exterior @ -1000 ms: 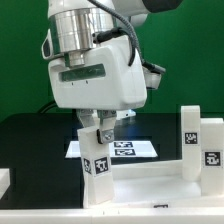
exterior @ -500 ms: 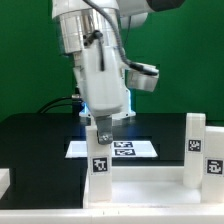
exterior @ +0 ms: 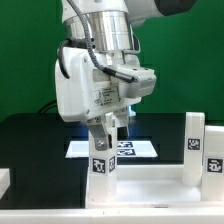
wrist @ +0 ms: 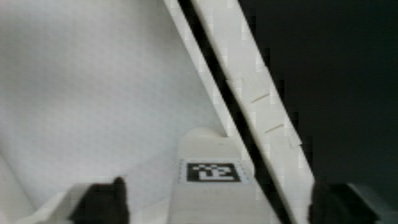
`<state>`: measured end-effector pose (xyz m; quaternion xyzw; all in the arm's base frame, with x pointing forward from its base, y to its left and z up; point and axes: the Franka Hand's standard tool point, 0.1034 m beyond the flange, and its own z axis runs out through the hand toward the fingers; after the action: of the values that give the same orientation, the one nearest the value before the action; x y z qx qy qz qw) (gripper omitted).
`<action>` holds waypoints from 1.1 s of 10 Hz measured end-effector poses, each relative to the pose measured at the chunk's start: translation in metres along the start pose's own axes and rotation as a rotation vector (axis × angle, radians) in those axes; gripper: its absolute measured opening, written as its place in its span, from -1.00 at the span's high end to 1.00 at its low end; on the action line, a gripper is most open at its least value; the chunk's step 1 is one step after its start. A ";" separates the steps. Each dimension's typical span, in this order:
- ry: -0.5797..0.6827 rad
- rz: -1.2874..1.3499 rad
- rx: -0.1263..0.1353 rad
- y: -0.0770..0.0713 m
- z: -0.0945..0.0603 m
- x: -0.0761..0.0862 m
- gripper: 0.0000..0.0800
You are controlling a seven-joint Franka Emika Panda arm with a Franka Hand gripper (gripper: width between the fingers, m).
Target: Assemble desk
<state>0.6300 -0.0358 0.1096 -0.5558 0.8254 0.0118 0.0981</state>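
Where it pinched before, end effector [exterior: 105, 141] spreads around leg [exterior: 99, 165].

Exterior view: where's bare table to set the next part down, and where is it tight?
Bare black table lies on the exterior view's left, between the green backdrop and the desk's near-left leg. A smaller strip shows between the marker board and the far-right leg. It is crowded at the left leg, where the claw hangs.
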 end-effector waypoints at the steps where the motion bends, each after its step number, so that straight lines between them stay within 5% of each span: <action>1: 0.001 -0.179 0.000 -0.001 0.000 0.004 -0.54; 3: -0.014 -0.669 -0.071 0.007 0.000 0.001 -0.62; 5: -0.014 -0.825 -0.071 0.006 0.000 0.003 -0.62; 8: 0.040 -1.349 -0.119 0.001 -0.003 0.013 -0.62; 11: 0.042 -1.295 -0.118 0.001 -0.002 0.013 -0.39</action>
<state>0.6238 -0.0474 0.1095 -0.9455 0.3231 -0.0152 0.0386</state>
